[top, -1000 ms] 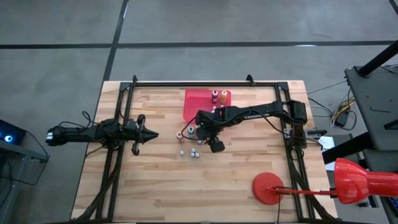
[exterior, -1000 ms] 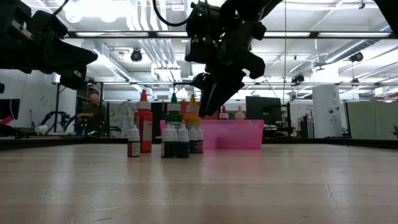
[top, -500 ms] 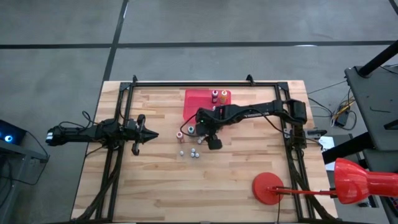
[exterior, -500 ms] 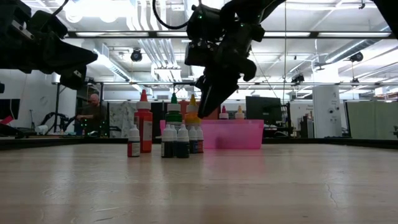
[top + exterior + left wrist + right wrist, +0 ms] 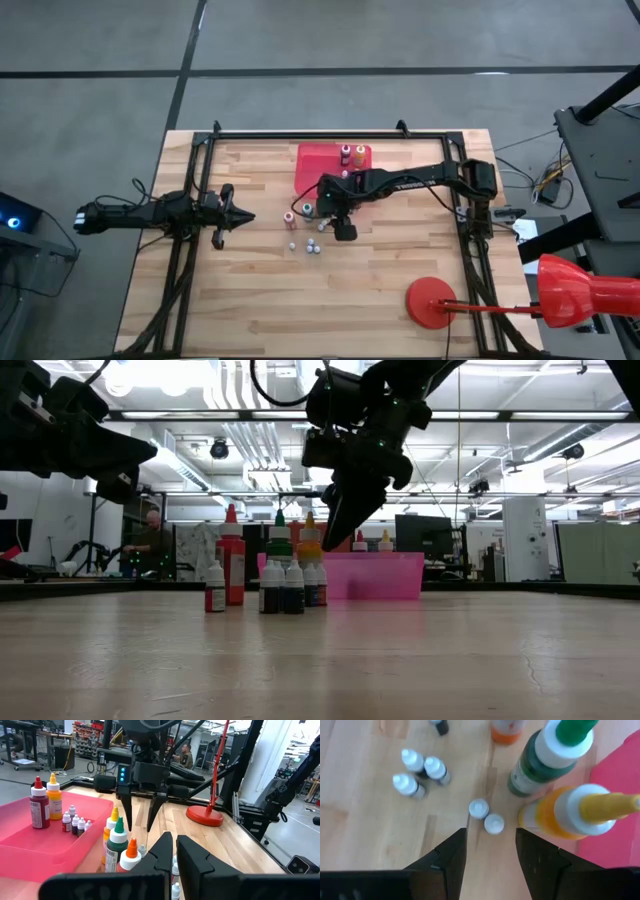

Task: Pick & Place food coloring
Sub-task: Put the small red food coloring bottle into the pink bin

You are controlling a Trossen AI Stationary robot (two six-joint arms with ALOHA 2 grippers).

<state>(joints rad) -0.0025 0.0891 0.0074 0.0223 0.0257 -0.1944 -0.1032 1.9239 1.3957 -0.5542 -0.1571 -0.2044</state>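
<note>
Directly below the right pincer (image 5: 490, 851), partly open and empty, stand two small food coloring bottles (image 5: 486, 817).

A pale wooden table (image 5: 250, 290) holds a bright red tray (image 5: 312, 165). Food coloring bottles (image 5: 555, 750) beside it have green, orange and yellow-orange bodies with white collars; the smaller bottles (image 5: 425, 770) are dark with white caps. The round base (image 5: 432, 302) is red.

A pale wooden plank surface (image 5: 250, 290) carries everything in front of me. On it lie a flat red tray (image 5: 318, 160) toward the far edge, a loose cluster of small food coloring bottles (image 5: 312, 243) near the middle, and a round red stand base (image 5: 432, 302) at the near right.
</note>
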